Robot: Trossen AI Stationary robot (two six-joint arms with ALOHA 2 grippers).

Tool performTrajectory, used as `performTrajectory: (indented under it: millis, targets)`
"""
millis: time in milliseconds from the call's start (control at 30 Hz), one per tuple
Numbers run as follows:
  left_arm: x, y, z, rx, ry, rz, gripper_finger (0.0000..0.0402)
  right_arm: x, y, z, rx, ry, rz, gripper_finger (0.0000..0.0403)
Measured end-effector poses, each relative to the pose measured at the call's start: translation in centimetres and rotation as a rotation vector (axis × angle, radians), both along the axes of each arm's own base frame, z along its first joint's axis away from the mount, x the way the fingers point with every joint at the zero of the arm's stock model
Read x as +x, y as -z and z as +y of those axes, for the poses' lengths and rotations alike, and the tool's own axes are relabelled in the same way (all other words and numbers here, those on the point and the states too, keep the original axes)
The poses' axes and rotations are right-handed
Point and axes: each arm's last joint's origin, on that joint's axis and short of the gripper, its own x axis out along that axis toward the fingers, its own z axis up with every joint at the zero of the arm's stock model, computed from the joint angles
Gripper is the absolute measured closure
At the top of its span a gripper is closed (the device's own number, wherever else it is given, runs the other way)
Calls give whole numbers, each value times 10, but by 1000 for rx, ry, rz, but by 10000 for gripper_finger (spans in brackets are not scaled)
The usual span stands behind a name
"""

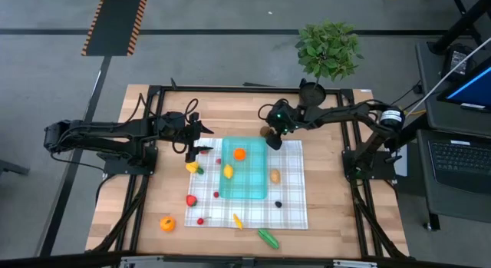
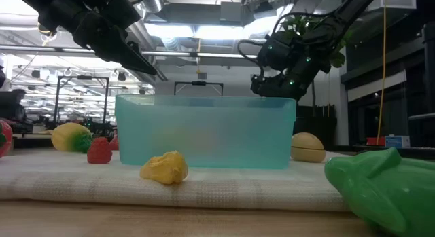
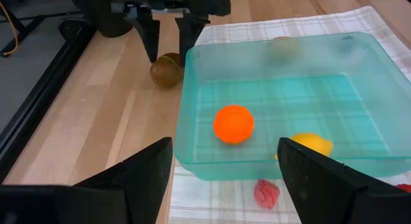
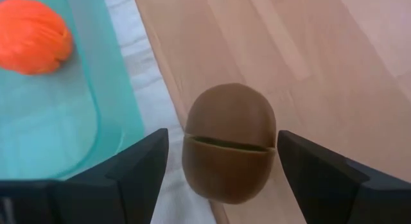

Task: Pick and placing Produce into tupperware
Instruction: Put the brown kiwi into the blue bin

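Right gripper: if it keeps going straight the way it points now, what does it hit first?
Most likely the brown kiwi, lying on the bare wood beside the tupperware. The right gripper has its jaws open to either side of it.

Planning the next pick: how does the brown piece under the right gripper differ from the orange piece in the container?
The brown piece lies on bare wood beside the tupperware; the orange piece sits inside it. The brown one is egg-shaped with a seam across it; the orange one is round and ribbed. The open right gripper straddles the brown one; nothing is at the orange one. Both are small toys.
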Motion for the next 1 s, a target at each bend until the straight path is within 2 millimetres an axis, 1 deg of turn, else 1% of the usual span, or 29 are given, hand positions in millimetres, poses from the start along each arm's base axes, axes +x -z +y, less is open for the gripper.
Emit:
performTrajectory:
  millis: [200,367,533,767,1000]
  targets:
    - [0,0,0,0,0,0,127,3,9,-1,4,0,12,111]
    - [0,0,0,0,0,0,127,7,10,-3,-10,-4,-18,111]
    - [0,0,0,3,-6,1,127,7,15,-2,10,-20,-8,111]
    - [0,0,2,10,-26,3,127,11,25,-3,8,-27,-5,111]
    - [0,0,2,11,-28,3,127,13,25,-4,-7,-38,-24,112]
